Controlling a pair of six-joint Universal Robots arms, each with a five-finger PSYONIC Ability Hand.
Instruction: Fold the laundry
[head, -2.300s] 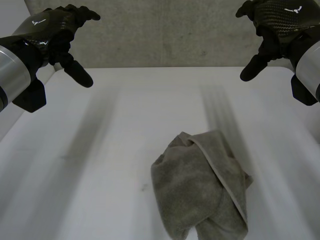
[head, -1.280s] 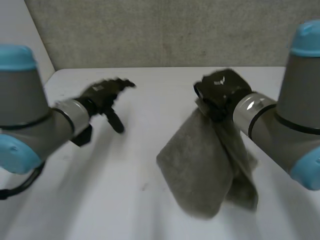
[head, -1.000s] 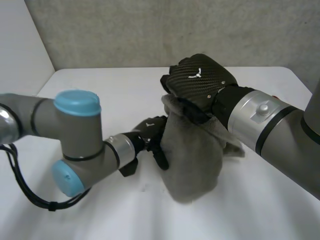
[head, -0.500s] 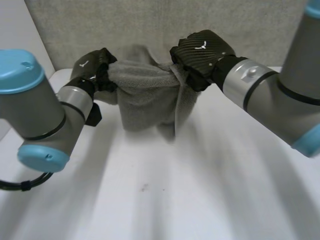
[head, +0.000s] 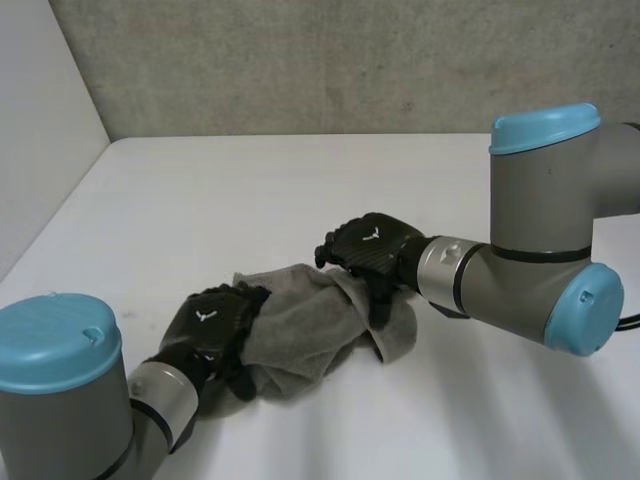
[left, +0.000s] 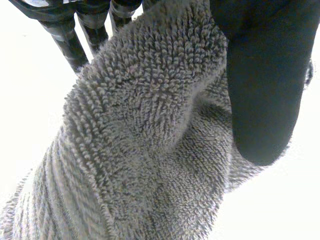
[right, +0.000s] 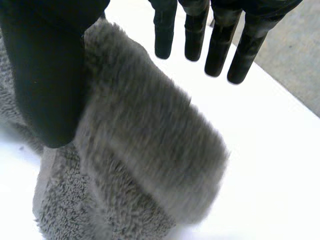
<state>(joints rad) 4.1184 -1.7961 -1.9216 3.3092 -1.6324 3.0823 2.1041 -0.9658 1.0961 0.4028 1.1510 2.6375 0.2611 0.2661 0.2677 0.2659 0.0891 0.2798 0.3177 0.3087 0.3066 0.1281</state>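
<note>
Towel (head: 310, 325), grey terry, lay crumpled on desk (head: 250, 200); left robot hand (head: 215, 325) open at one end, right robot hand (head: 368, 250) open at the opposite end, thumb apart from fingers. Risk: an uneven pull could slip either pinch, leaving layers tangled

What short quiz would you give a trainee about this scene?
1. True or false: the towel lies spread flat on the table.
2. Which hand is at the towel's end nearer the wall? A. left hand B. right hand
3. Fill in: the left hand is open at the ___.
Key: 1 false; 2 B; 3 towel.
</note>
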